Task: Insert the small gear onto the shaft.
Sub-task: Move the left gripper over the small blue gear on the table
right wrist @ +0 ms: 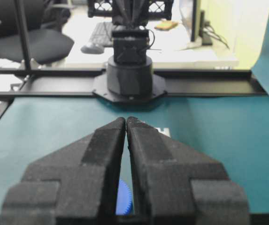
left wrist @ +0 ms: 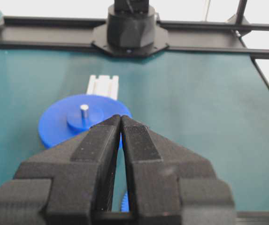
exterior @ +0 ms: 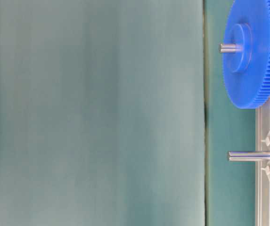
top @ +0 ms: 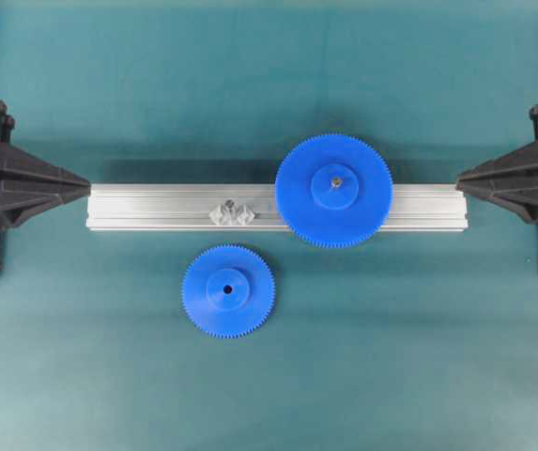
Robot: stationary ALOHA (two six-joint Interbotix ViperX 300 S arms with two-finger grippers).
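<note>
The small gear (top: 227, 290) is a blue plastic disc with fine teeth round its rim, a raised round hub and a dark central hole. It lies flat on the teal table mat (top: 419, 357), just in front of the rail and apart from it. The shaft (top: 230, 203) is a thin grey metal pin; from overhead it shows only as a small dot above its silvery faceted base. In the table-level view the shaft (exterior: 249, 156) sticks out bare from the long grooved aluminium rail (top: 165, 207).

A larger blue gear (top: 333, 191) sits on the rail to the right of the shaft, threaded on a 2nd metal pin (exterior: 229, 47) whose tip pokes through its hub. Its toothed rim overhangs both edges of the rail.

The left gripper (top: 86, 183) and right gripper (top: 460, 176) are matt black, wedge-shaped, with ribbed inner pads. Each points at 1 end of the rail, and both have their jaws pressed together on nothing.

In the left wrist view the fingers (left wrist: 101, 145) block most of the rail and the shaft. In the right wrist view only a blue toothed sliver shows between the fingers (right wrist: 146, 150); which gear it is I cannot tell. Most of the table-level view is a blurred teal surface.
</note>
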